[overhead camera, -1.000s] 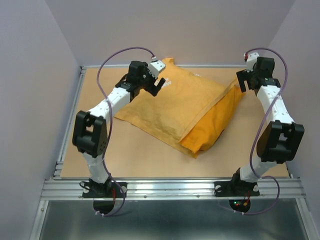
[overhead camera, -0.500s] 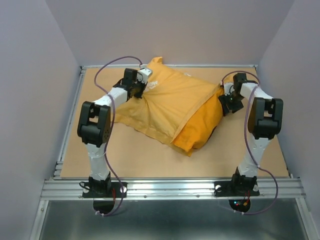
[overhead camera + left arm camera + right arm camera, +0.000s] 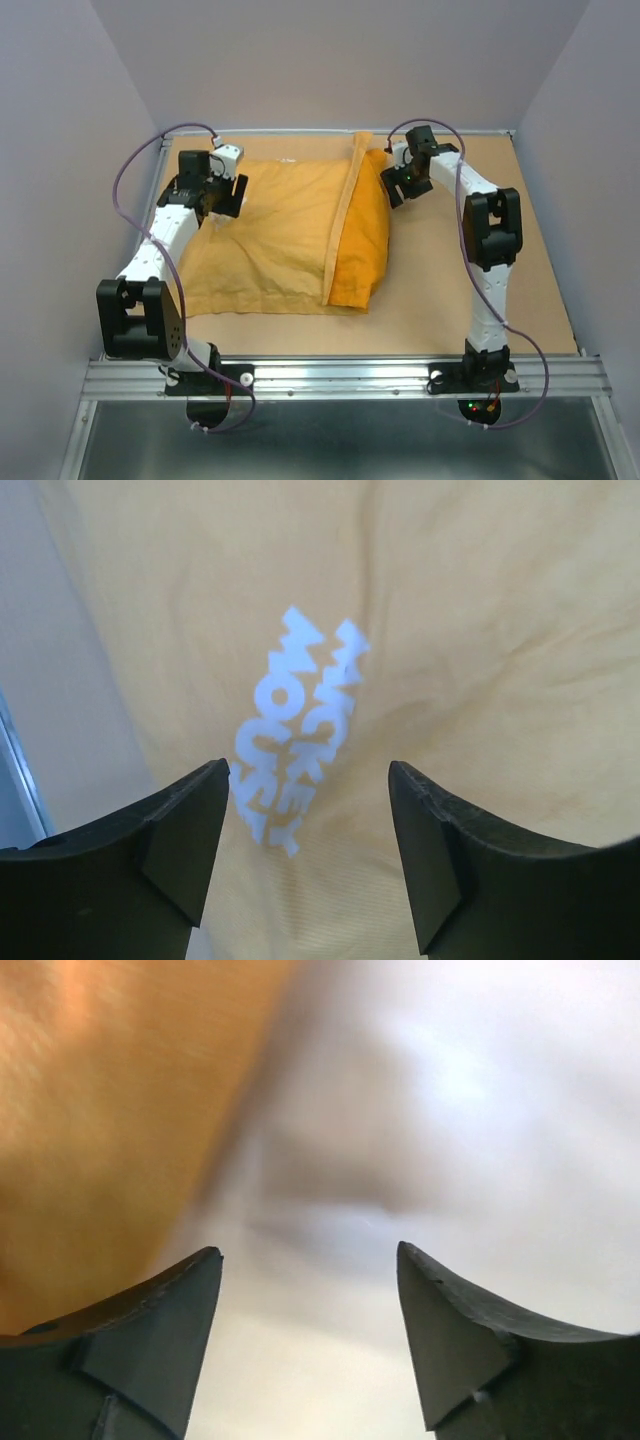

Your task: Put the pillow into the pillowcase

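Top cam: pillowcase (image 3: 270,240) lies spread on the desk (image 3: 440,300), left of centre. Its left part is flat and paler. The deeper orange bulge on the right is the pillow, sticking out of the case's open end, with a hem line running near-to-far between the two. Left pincer (image 3: 226,200) is over the case's far-left corner. Right pincer (image 3: 398,188) is at the far end of the orange pillow; can't tell if it's touching.

Left wrist cam: left pincer released, jaws apart with nothing between them. Behind them is yellow cloth with white print (image 3: 300,720) reading "MICKEY MOUSE".

Right wrist cam: right pincer released, jaws apart and the gap empty. Orange fabric is upper left; the rest is a pale blurred surface I can't identify.
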Motion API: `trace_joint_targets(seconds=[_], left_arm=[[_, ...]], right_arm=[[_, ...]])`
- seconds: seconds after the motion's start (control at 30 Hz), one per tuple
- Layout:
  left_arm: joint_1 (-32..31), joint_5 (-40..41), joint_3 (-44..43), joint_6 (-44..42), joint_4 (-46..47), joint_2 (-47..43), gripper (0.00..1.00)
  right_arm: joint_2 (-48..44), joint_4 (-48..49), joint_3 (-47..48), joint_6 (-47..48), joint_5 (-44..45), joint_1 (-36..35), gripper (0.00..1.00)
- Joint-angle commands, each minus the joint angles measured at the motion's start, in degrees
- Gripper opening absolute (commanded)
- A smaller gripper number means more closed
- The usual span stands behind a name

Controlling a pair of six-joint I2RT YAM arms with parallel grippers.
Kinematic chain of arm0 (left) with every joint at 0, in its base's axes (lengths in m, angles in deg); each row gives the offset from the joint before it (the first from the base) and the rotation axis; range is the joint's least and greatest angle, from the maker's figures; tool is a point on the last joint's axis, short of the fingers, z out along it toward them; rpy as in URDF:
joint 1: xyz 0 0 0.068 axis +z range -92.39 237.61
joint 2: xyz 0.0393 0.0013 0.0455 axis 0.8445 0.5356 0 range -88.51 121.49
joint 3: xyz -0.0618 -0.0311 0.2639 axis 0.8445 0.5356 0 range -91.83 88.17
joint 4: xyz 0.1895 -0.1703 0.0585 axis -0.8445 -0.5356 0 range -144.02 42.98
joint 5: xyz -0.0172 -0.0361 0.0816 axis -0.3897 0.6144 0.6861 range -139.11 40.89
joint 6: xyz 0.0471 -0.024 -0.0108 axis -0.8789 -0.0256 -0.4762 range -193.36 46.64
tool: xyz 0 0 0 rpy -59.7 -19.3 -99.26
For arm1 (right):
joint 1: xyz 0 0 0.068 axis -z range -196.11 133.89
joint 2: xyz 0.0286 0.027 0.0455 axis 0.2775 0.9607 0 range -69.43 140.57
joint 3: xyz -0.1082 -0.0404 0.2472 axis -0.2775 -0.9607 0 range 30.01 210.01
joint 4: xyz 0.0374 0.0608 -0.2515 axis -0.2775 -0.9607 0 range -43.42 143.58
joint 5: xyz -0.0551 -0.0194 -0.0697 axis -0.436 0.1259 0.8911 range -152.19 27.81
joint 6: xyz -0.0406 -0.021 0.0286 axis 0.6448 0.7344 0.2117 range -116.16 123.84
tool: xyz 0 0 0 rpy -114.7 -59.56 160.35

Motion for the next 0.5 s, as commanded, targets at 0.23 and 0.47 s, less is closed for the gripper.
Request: trace_joint_targets(seconds=[0.23,0.47], left_arm=[[-2.03,-10.78,-9.20,8.32,0.73,1.74,0.78],[-2.03,-9.29,-4.90,10.52,3.20,-0.54,0.80]], right_arm=[[-15.62,0.42,9.05,-8.58,1.79,-6.02,0.95],[-9.91,1.56,10.37,-9.31,3.01,-18.05,1.00]])
